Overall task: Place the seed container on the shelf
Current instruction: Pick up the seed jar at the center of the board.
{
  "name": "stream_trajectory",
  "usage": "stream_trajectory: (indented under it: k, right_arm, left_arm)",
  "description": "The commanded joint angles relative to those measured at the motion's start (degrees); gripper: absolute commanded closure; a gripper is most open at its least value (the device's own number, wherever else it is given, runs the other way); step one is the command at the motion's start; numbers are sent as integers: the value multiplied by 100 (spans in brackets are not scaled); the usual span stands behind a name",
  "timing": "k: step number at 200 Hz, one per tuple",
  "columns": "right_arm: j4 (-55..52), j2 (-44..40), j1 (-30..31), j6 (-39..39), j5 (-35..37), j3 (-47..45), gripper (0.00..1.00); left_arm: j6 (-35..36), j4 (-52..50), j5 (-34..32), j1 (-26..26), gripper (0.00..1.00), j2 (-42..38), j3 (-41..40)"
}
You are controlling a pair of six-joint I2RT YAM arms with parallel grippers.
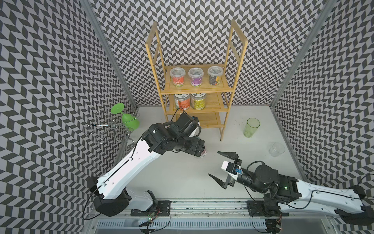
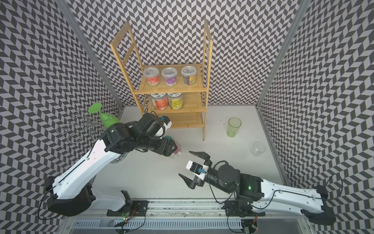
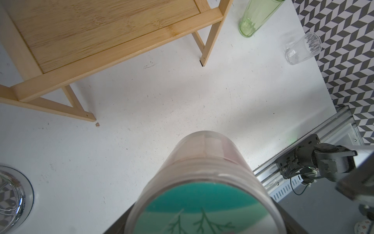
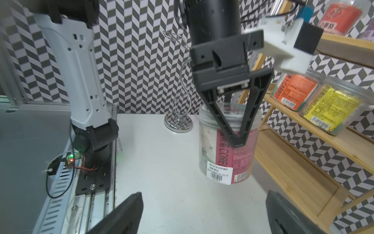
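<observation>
The seed container (image 4: 226, 154) is a clear jar with a pink label and a teal lid (image 3: 202, 204). It is held upright in front of the shelf's lowest board, its base well above the table. My left gripper (image 4: 235, 139) comes down from above and is shut on it, one finger on each side. In both top views the arm hides most of the seed container (image 1: 204, 153) (image 2: 178, 150). My right gripper (image 1: 213, 163) (image 2: 184, 162) (image 4: 204, 194) stands wide open, empty, a short way from the jar. The bamboo shelf (image 1: 224, 87) (image 2: 197, 89) (image 3: 101, 30) (image 4: 303, 162) stands at the back.
Three tubs (image 1: 195, 76) sit on the shelf's upper board and two jars (image 1: 190, 101) on the middle one. A green tumbler (image 1: 252, 127) and a clear glass (image 1: 276, 149) stand to the right. At the left is a chrome wire stand (image 1: 113, 129) holding a green goblet (image 1: 129, 121).
</observation>
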Motion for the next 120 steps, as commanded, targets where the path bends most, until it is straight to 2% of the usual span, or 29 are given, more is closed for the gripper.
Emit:
stream_trajectory:
  k: [1, 35, 120]
  right_arm:
    - [1146, 72, 27, 379, 544, -155, 0]
    - [1616, 398, -3, 585, 862, -235, 1]
    - [1955, 985, -532, 780, 173, -126, 1]
  left_arm:
    - [167, 60, 114, 31, 24, -98, 149]
    - [243, 63, 208, 31, 24, -127, 114]
    - [570, 63, 385, 29, 22, -176, 131]
